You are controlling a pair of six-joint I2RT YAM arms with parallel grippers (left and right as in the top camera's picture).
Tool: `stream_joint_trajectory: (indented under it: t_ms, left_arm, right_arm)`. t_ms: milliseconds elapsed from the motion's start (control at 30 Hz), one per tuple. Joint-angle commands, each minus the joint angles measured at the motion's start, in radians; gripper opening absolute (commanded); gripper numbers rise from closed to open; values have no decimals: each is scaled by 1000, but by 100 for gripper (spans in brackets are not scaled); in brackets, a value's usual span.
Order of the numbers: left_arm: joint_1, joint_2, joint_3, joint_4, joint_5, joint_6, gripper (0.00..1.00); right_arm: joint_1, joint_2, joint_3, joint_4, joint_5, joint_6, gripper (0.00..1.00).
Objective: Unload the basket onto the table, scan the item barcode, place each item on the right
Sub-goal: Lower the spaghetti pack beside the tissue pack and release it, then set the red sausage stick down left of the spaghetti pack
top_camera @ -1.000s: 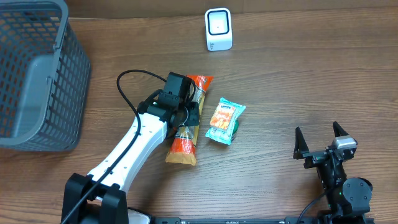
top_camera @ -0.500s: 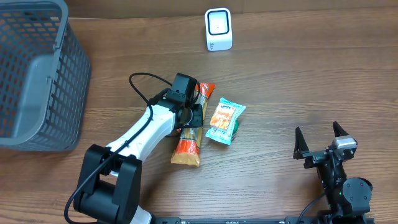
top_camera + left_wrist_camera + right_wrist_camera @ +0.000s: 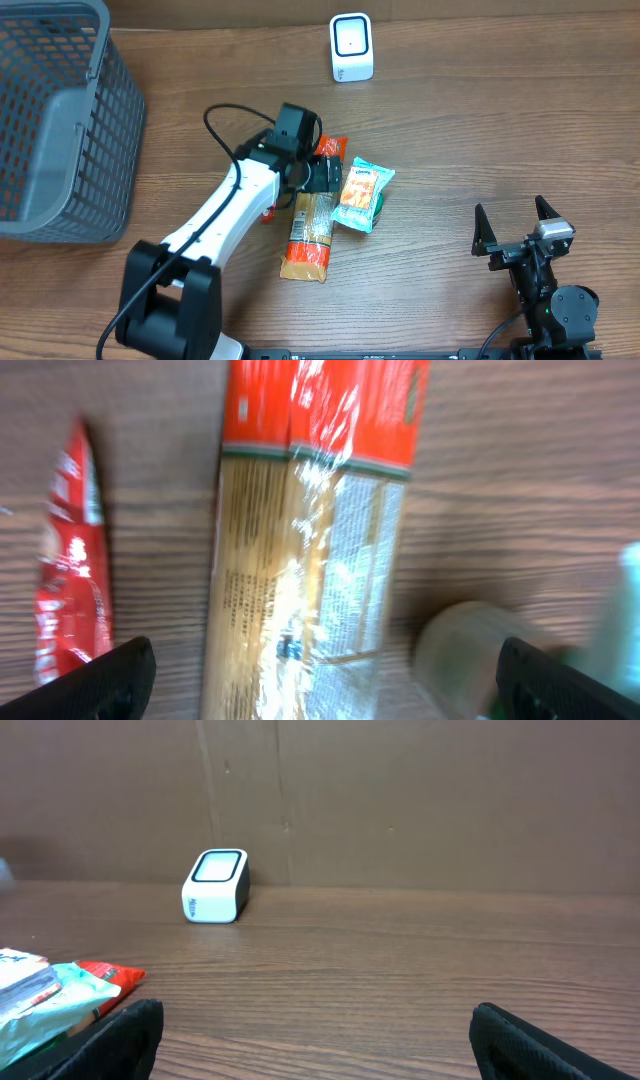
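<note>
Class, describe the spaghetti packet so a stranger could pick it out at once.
From the grey basket at left, look right to the mid-table packets. The spaghetti packet is the long, narrow, red-topped one, unlike the short green snack bag.

Three packs on the table: one pasta pack, one green snack bag, one small red packet. Plus one scanner and one basket.

The long clear-plastic spaghetti packet with red ends lies flat, lengthwise between the spread fingers of the left gripper, touching neither. The small white box-shaped barcode scanner stands upright, well beyond the fingertips.
</note>
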Motion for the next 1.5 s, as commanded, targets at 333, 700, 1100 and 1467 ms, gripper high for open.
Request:
stream_joint_trajectory:
  t_ms: [333,700,1100,1467]
  left_arm:
    - [165,-87,138,-200,-247,81,62]
    - [227,-66,-92,-32,-222,84,62]
    - [223,16,-192,92,-66,108,63]
    - [222,66,-192,95,99,162,62]
  right_arm:
    - [-2,-10,-10,3,2,-3,100]
    - [-2,-10,-10,3,2,-3,100]
    - [-2,-10,-10,3,2,-3,100]
    - [-2,-10,-10,3,2,-3,100]
